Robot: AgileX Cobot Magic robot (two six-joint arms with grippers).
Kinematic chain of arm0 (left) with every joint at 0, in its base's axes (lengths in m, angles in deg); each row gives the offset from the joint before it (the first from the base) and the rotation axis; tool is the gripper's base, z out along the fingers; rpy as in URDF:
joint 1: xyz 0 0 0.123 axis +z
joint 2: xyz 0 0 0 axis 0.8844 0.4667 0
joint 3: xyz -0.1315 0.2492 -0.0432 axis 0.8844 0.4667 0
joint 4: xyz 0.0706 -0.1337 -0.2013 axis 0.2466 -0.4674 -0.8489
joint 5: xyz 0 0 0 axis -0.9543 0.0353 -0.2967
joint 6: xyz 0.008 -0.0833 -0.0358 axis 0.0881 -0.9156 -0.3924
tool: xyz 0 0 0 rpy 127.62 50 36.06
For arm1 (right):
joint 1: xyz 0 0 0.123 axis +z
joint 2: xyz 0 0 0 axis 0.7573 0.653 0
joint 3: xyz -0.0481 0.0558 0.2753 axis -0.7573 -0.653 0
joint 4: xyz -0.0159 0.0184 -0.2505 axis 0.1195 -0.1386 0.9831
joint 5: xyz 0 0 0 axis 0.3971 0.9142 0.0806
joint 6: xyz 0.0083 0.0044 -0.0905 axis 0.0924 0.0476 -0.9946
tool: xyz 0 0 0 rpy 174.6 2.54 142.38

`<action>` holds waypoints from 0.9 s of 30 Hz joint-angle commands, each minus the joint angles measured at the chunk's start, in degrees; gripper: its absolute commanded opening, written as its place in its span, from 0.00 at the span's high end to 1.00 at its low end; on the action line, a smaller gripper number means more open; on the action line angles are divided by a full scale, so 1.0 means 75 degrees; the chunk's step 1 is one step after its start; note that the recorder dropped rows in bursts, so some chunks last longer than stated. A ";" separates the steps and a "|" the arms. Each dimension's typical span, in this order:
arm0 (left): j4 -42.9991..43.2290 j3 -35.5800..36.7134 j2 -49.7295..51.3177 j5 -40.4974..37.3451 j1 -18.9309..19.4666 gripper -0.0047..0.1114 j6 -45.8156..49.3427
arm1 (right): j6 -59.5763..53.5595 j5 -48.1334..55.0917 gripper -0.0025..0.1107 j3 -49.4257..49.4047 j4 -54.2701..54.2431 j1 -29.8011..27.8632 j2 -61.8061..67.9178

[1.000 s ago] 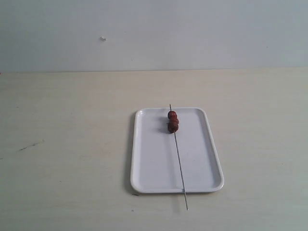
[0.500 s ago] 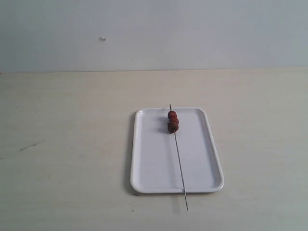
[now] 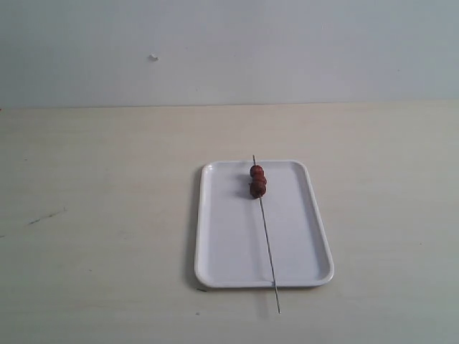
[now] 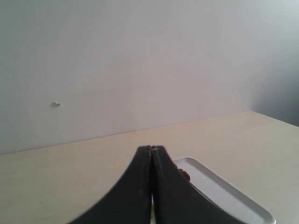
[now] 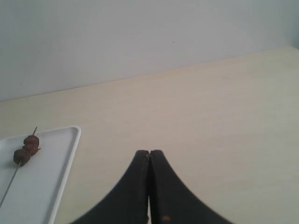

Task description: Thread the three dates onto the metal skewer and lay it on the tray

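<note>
Plainly, the three dates [image 3: 257, 180] are threaded on the metal skewer [image 3: 267, 236], bunched and touching one another near its far end. In the exterior view they show in the upper middle of the tray [image 3: 222, 244].

The skewer lies lengthwise along the tray, slightly slanted. It runs from just past the far rim down to the lower centre of the frame, where its bare tip overhangs the near rim and ends above the desk [image 3: 107, 215]. The overhang follows from the rod being longer than the tray. The rims appear to carry it at both ends; whether the dates rest on the tray floor or hang just above it cannot be told. The tray lies flat on the pale desk, lower centre-right of the frame.

Left claw [image 4: 152, 148]: closed, jaws pressed together, nothing between them, apart from the tray, whose corner shows just behind it in the left wrist view.

Right claw [image 5: 149, 152]: likewise closed and empty, well apart from the tray's edge.

Neither arm appears in the exterior view. Judged: both are parked clear so as not to disturb the skewer.

Assessment: threading and placement look complete, and no step is judged outstanding. Risk noted: a knock to the overhanging tip could roll the skewer.
</note>
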State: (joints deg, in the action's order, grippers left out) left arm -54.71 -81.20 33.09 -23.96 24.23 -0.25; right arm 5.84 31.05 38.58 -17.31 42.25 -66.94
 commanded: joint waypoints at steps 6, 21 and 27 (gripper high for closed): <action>-0.0060 0.0031 -0.0032 -0.0010 -0.0059 0.96 -0.0009 | -0.0016 -0.0052 0.98 -0.0035 0.0023 -0.0043 -0.0039; 0.0016 0.0031 -0.0584 -0.1936 0.1482 0.96 -0.0032 | -0.0016 -0.0052 0.98 -0.0035 0.0023 -0.0043 -0.0039; 0.0052 0.0213 -0.1257 -0.2696 0.2511 0.96 -0.0032 | -0.0016 -0.0052 0.98 -0.0035 0.0023 -0.0043 -0.0039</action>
State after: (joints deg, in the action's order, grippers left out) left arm -54.17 -80.25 25.70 -42.84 40.75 -0.25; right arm 5.84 31.05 38.58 -17.31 42.25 -66.94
